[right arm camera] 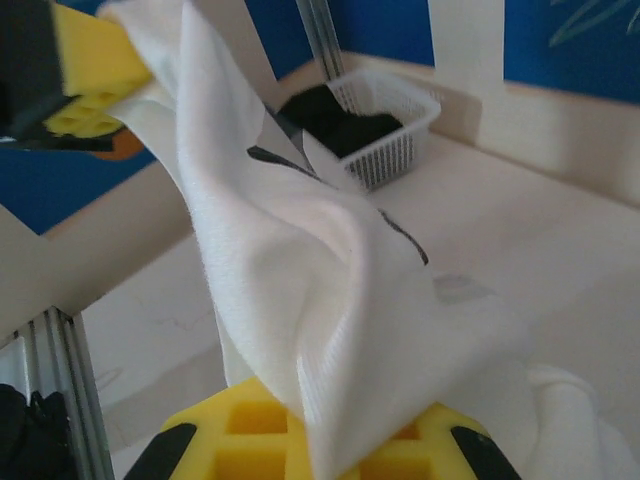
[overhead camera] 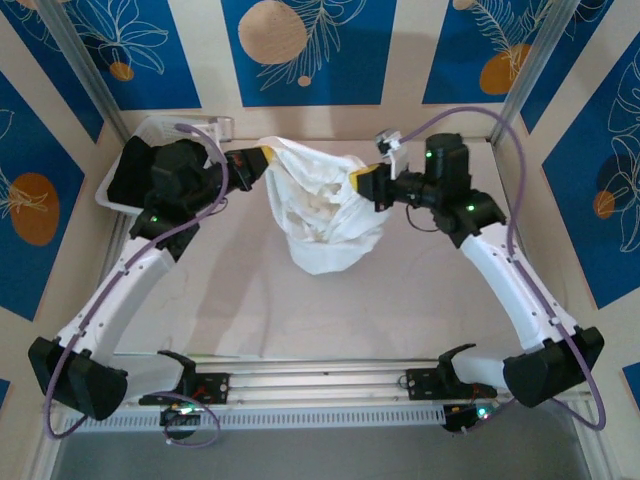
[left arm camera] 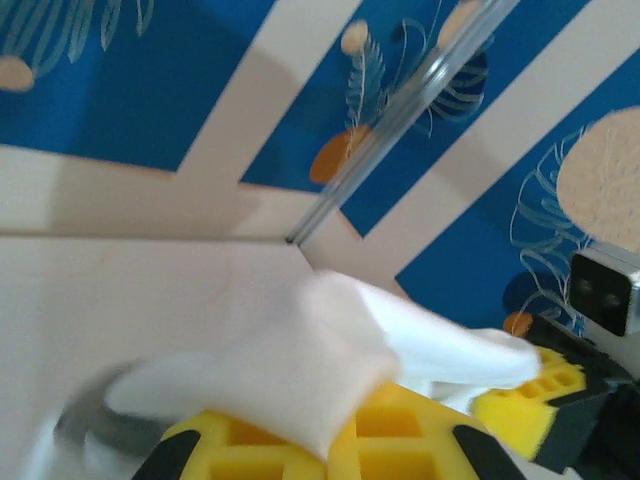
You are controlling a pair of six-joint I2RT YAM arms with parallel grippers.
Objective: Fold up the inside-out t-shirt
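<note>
White cotton hangs bunched in the air to the right of the white plastic basket [overhead camera: 150, 122]. It is the inside-out t-shirt [overhead camera: 320, 215], strung between the two grippers. Its upper edge is stretched from one gripper to the other, and the rest sags below in a crumpled pouch toward the cream table [overhead camera: 400, 300]. Whether the lowest fold touches the tabletop I cannot tell.

The left gripper [overhead camera: 262, 162] sits just right of the basket, on the shirt's nearer upper corner. In the left wrist view its yellow fingers [left arm camera: 230, 450] are closed, with a thick fold of white cloth pinched between them and spilling over the top.

The right gripper [overhead camera: 362, 182] is farther from the basket, on the opposite side of the shirt, and faces back toward the left one. Its own yellow fingers [right arm camera: 230, 435] are clamped on the fabric too. In the right wrist view the cloth rises from between them in a long twisted band, up to the other gripper's yellow fingertip at the upper left. The weave shows a fine knit, and dark marks show on the cloth.

The basket stands at the table's back left corner, well apart from the shirt's hanging bulk. A black garment [overhead camera: 128, 175] is heaped inside it. The left arm's dark upper joints reach across the basket's right side in the top view.
</note>
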